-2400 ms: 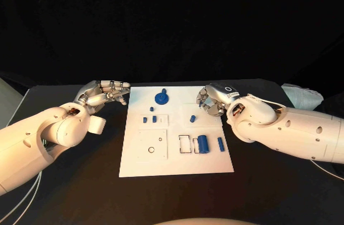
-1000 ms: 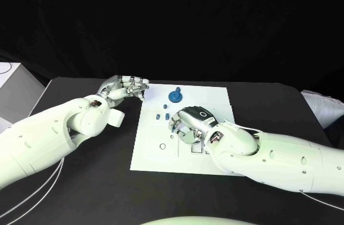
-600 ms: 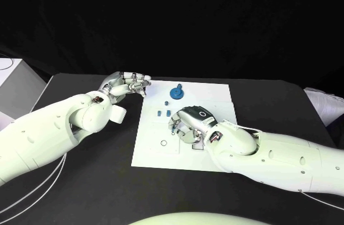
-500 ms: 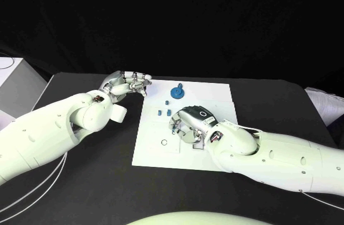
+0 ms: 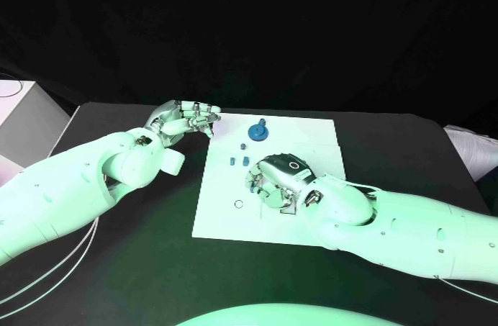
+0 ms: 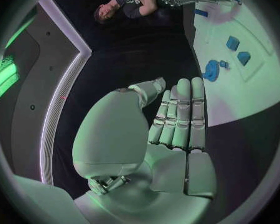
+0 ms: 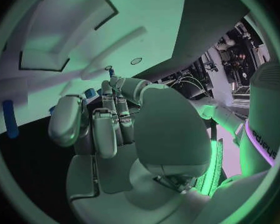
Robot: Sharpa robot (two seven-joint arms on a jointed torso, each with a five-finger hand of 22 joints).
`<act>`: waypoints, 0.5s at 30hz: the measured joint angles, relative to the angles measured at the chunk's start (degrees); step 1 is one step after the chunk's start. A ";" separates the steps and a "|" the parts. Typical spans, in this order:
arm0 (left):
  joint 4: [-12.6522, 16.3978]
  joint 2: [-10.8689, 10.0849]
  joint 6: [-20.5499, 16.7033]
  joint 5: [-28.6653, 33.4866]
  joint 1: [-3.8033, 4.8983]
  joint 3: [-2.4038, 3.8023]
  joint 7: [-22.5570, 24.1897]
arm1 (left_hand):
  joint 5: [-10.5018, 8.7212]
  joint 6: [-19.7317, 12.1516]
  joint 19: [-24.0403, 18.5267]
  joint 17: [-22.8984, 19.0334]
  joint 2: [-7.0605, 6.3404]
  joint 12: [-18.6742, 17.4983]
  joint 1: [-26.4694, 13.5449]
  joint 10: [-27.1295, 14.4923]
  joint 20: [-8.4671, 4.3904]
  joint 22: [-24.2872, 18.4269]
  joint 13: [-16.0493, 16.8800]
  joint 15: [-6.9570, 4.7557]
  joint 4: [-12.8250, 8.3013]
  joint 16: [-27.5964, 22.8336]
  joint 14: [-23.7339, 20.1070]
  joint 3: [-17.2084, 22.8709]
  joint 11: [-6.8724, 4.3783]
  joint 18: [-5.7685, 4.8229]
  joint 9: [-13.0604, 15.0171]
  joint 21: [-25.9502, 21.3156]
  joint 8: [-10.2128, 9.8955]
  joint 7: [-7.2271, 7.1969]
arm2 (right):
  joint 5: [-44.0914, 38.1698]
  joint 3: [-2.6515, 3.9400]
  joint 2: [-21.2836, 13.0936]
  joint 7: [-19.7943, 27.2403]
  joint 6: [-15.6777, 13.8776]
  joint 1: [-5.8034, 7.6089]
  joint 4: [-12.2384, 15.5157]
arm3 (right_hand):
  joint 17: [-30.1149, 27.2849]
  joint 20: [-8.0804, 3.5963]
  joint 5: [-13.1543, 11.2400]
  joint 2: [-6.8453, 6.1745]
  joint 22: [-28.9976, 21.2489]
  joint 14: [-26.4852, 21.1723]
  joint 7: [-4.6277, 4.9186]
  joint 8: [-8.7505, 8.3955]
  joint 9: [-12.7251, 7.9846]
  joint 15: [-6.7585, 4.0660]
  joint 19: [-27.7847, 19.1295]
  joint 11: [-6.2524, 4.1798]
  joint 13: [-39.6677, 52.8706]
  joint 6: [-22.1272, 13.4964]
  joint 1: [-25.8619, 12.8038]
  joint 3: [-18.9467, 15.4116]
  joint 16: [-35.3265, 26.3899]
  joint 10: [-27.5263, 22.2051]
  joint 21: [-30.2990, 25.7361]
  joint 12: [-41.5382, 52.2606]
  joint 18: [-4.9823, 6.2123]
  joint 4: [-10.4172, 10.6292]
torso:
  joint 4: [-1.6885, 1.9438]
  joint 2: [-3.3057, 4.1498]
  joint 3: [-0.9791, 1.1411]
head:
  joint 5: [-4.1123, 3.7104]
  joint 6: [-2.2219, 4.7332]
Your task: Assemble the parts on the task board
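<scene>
A robot's two white arms reach over a black tabletop [image 5: 124, 268] where a white task board [image 5: 311, 135] lies at the middle. The right hand [image 5: 276, 180] sits low over the centre of the board, its fingers [image 7: 105, 127] curled in close together; a small blue part [image 7: 89, 92] shows just beside the fingertips in the right wrist view, but whether the hand pinches it cannot be told from these angles. The left hand [image 5: 185, 120] hangs at the board's far left corner, fingers [image 6: 180, 112] straight and pressed side by side with the thumb bent across, nothing in them. A round blue disc with a knob [image 5: 257, 131] stands near the board's far edge, and two small blue parts [image 5: 234, 163] lie side by side toward the left edge, with a smaller blue peg [image 5: 244, 148] between them and the disc. A long blue part [image 7: 9, 118] lies on the board near the right hand. A small ringed hole [image 5: 240, 204] marks the board's left side
</scene>
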 measured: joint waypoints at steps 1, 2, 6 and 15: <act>0.00 -0.01 0.01 0.00 0.00 0.00 -0.01 | 0.00 0.00 0.00 0.00 0.00 0.00 0.00 0.00 0.00 0.00 0.00 0.00 0.00 0.00 0.00 0.00 0.00 0.00 0.00 0.00 0.00 0.00 | -0.06 -0.02 0.02 -0.01 0.06 -0.01 -0.03 | 0.00 0.00 0.00 0.00 0.00 0.00 0.00 0.00 0.00 0.00 0.00 0.00 0.00 0.00 0.00 0.00 0.00 0.00 0.00 0.01 0.00 0.00 | 0.01 0.00 0.00 | -0.01 -0.03; 0.00 -0.01 0.01 0.00 0.00 0.00 -0.02 | 0.00 0.00 0.00 0.00 0.00 0.00 0.00 0.00 0.00 0.00 0.00 0.00 0.00 0.00 0.00 0.00 0.00 0.00 0.00 0.00 0.00 0.00 | -0.12 -0.04 0.04 -0.02 0.12 -0.01 -0.07 | 0.00 0.00 0.00 0.00 0.00 0.00 0.00 0.00 0.00 0.00 0.00 0.00 -0.02 0.00 0.00 0.00 0.00 0.00 0.00 0.05 0.00 0.00 | 0.01 0.00 0.00 | -0.01 -0.04; 0.00 -0.05 0.04 0.00 0.00 0.00 -0.06 | 0.00 0.00 0.00 0.00 0.00 0.00 0.00 0.00 0.00 0.00 0.00 0.00 0.00 0.00 0.00 0.00 0.00 0.00 0.00 0.00 0.00 0.00 | -0.36 -0.12 0.12 -0.05 0.28 -0.07 -0.39 | 0.00 0.00 0.00 -0.15 0.00 0.00 0.01 0.00 -0.02 0.00 0.00 0.00 -0.02 0.01 -0.15 0.00 0.00 0.00 0.00 0.19 0.00 0.00 | 0.01 0.00 0.00 | -0.01 -0.18; 0.00 -0.09 0.10 -0.01 0.00 0.00 -0.14 | 0.00 0.00 0.00 0.00 0.00 0.00 0.00 0.00 0.00 0.00 0.00 0.00 0.00 0.00 0.00 0.00 0.00 0.00 0.00 0.00 0.00 0.00 | -0.84 -0.24 0.46 -0.24 0.69 -0.15 -1.14 | 0.00 0.00 -0.01 -0.15 0.00 0.00 0.14 -0.01 0.01 0.00 0.00 -0.01 0.03 0.15 -0.15 0.00 0.00 0.01 0.00 0.19 0.00 0.00 | 0.01 0.00 -0.03 | -0.01 -0.41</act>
